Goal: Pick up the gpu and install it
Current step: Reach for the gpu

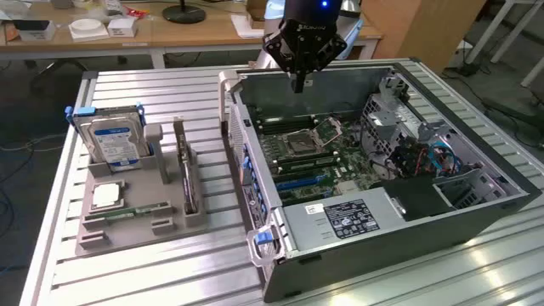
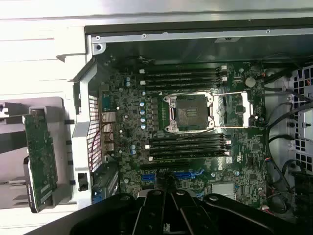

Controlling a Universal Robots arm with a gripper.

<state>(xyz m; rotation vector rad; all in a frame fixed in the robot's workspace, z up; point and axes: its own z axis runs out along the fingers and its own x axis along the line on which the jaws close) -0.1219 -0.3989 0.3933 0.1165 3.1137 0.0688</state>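
Nearest in the exterior view lies one open computer case (image 1: 476, 217) on its side. At its near end is one power supply (image 1: 344, 218) with a printed label. Behind that is one green motherboard (image 1: 327, 167), and its one processor socket (image 2: 190, 113) is open. Long black memory slots lie in two groups, one on each side of the socket.

On the exterior view's left of the case, just beside it, stands one grey tray (image 1: 153, 191) with four parts. There is one memory stick (image 1: 136, 210) lying flat at the near side and one processor chip (image 1: 106, 194) behind it. One hard drive (image 1: 116, 143) with a blue label stands upright at the far side. The one gpu (image 1: 188, 175) stands on its edge in a slot of the tray, on the side closest to the case. In the wrist view the gpu (image 2: 40, 156) shows as a green card in the grey holder, outside the case wall.

Farther back, the one gripper (image 1: 299, 86) hangs above the far part of the case, well apart from the gpu. Its fingers are pressed together and they pinch nothing. In the wrist view the gripper (image 2: 166, 196) is over the motherboard.

The surface (image 1: 144, 89) is made of ribbed aluminium slats. Behind it is a dark floor (image 1: 25, 89), and then one wooden desk (image 1: 213, 32) with a black round lamp base (image 1: 185, 13) and some small white boxes (image 1: 121, 27).
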